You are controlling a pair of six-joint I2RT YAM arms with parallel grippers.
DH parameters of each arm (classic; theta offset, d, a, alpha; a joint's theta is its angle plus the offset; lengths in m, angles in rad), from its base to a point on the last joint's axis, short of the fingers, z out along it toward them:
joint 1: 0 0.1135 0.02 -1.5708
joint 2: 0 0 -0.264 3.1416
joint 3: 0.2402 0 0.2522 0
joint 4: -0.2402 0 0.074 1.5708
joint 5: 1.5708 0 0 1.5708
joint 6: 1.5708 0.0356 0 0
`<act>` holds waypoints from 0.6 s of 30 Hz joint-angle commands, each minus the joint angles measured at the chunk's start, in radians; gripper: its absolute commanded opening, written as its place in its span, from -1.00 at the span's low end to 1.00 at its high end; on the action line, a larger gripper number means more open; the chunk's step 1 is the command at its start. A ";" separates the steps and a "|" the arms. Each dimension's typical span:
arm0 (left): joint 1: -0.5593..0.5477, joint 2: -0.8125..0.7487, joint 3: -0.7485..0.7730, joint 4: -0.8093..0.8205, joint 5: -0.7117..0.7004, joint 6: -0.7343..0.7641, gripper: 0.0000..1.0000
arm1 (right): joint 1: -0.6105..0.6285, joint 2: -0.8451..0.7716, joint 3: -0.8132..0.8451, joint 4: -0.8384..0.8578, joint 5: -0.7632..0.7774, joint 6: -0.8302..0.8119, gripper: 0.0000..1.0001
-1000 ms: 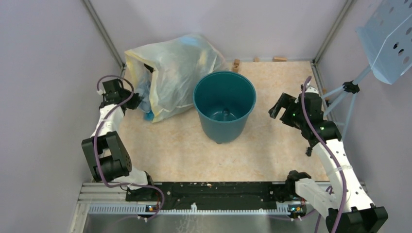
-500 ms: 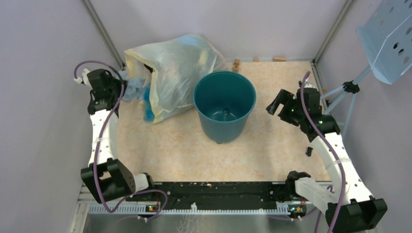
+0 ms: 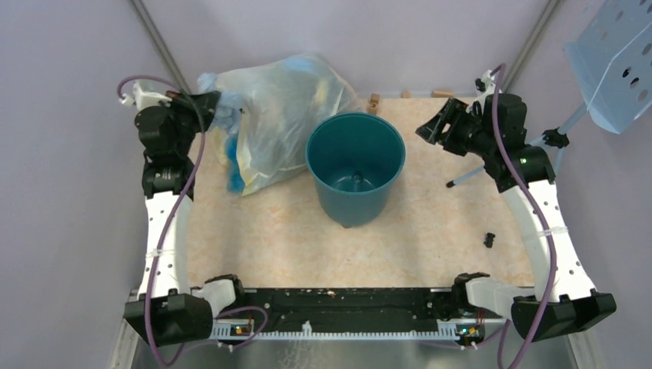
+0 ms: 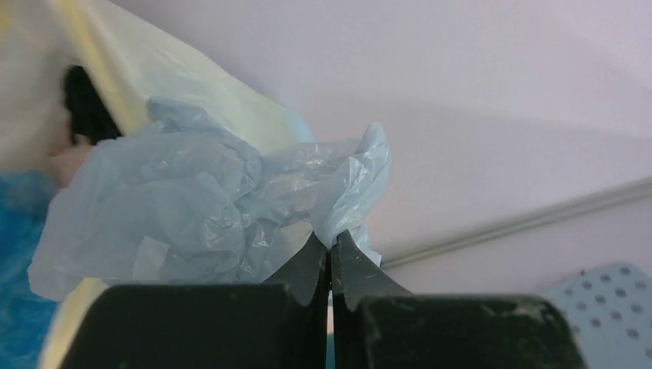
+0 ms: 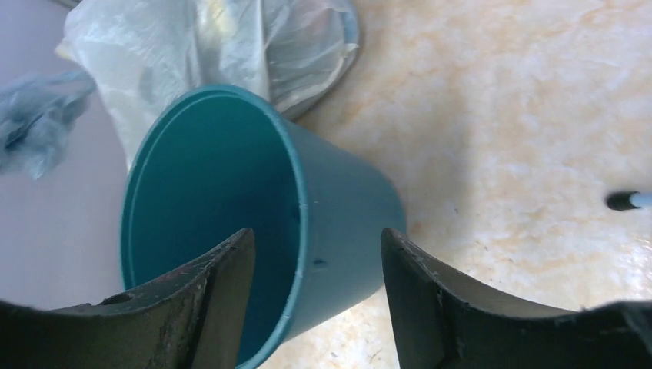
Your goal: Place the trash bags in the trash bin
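The dark teal trash bin (image 3: 355,165) stands upright mid-table; it also shows in the right wrist view (image 5: 254,215). My left gripper (image 3: 209,102) is raised at the far left and shut on a corner of the pale-blue crinkly trash bag (image 3: 223,108), which hangs bunched beside the yellowish bag. In the left wrist view the bag (image 4: 192,207) is pinched between my closed fingers (image 4: 307,265). My right gripper (image 3: 437,124) is open and empty, held in the air to the right of the bin, its fingers (image 5: 219,296) framing the bin's rim in the right wrist view.
A large yellowish translucent bag (image 3: 281,115) with blue items leans at the back left against the bin. Small wooden blocks (image 3: 374,101) lie along the back edge. A perforated light-blue panel on a stand (image 3: 615,61) is at the right. A small black part (image 3: 488,239) lies right.
My left gripper has risen and pulled the pale-blue bag up out of the yellowish bag's side. My right arm has lifted and moved toward the back, above bin height.
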 commanded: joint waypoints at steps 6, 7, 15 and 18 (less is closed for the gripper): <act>-0.238 -0.018 0.095 0.070 0.087 0.040 -1.00 | 0.084 0.066 0.018 0.029 -0.094 -0.037 0.15; -0.258 -0.022 0.096 0.074 0.101 0.038 -1.00 | 0.094 0.077 0.019 0.017 -0.088 -0.044 0.14; -0.346 -0.053 0.090 -0.003 0.118 0.051 -1.00 | 0.150 0.115 0.009 0.023 0.080 -0.094 0.00; -0.361 -0.066 0.068 -0.029 0.144 0.050 -1.00 | 0.158 0.147 0.016 0.017 0.100 -0.110 -0.11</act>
